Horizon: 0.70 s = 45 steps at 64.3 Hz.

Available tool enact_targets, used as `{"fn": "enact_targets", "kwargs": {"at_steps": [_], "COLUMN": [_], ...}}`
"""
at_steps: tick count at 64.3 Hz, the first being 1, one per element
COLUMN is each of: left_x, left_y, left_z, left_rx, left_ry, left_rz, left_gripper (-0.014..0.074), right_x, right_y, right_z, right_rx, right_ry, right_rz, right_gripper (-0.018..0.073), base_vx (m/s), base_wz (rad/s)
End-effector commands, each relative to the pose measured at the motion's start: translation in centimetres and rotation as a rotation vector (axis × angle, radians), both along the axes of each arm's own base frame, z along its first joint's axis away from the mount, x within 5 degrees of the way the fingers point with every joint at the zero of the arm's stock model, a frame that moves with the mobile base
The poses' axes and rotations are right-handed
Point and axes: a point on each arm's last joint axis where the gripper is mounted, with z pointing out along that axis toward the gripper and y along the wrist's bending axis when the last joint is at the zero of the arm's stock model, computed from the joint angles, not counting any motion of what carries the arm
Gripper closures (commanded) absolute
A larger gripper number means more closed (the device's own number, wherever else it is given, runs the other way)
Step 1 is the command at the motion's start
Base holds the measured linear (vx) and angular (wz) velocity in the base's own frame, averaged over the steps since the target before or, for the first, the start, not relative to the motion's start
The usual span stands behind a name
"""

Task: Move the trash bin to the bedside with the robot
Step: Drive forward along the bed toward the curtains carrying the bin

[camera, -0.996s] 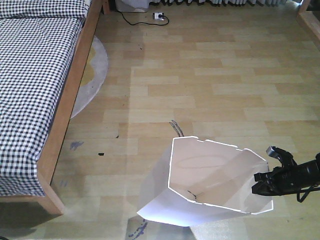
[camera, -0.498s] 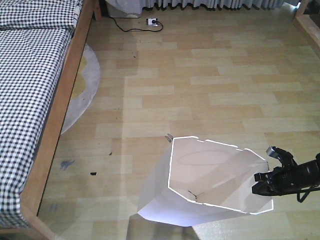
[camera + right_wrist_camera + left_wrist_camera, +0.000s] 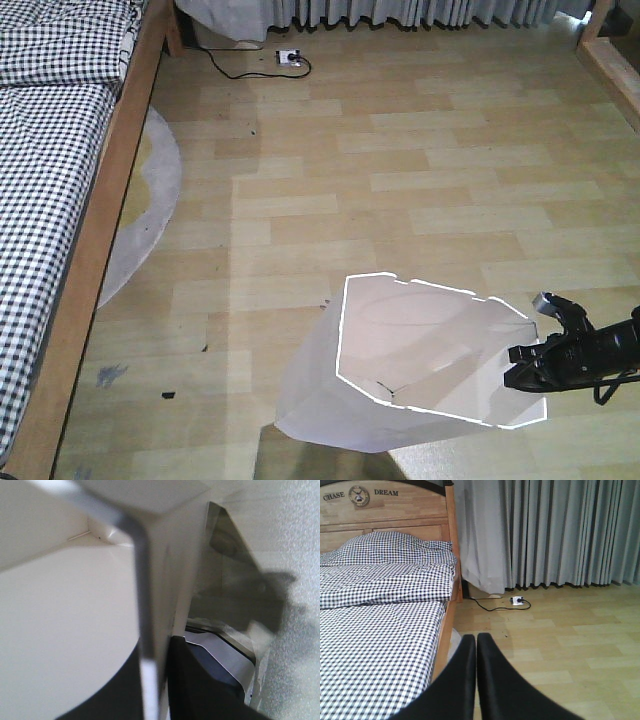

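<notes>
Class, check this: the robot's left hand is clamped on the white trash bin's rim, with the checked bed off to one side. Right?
No: the right hand clamps the rim of the trash bin, as the right wrist view shows; the left hand is shut on nothing. The checked bed is indeed off to one side.

the trash bin [image 3: 312, 385] was white outside, with a faint cream tint inside and a bright white rim. the right gripper [image 3: 522, 366] at its edge was black with a small grey tip, and the left gripper [image 3: 476, 641] was plain black. the bedding [image 3: 45, 190] carried a fine black-and-white check, pillow included, over a light-brown wooden bed frame [image 3: 95, 250]; the headboard [image 3: 395, 515] bore dark lettering. the floor [image 3: 430, 170] was pale yellow-tan planks with a few dark specks. a round rug [image 3: 160, 190] showed grey with a yellowish patch. the curtains [image 3: 560, 530] were grey, the power strip [image 3: 289, 57] white.
</notes>
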Motion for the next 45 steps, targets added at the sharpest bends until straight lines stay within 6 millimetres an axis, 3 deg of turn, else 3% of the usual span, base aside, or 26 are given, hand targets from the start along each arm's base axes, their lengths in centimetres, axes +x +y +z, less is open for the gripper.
{"fn": "enact_targets", "kwargs": {"at_steps": [1, 45], "left_x": [-0.15, -0.15], "left_y": [-0.04, -0.04], "left_z": [1.51, 1.51], "left_rx": [0.003, 0.003], "left_ry": [-0.103, -0.103], "left_rz": [-0.004, -0.004], "left_gripper": [0.0603, 0.0603], "right_x": [1.40, 1.40], "right_y": [1.08, 1.08], "right_z": [3.53, 3.53], "right_rx": [0.208, 0.208], "right_ry": [-0.095, -0.095], "right_rz": [0.008, 0.008], "right_gripper": [0.0564, 0.0564], "base_vx": [0.24, 0.22], "base_wz": [-0.03, 0.03]}}
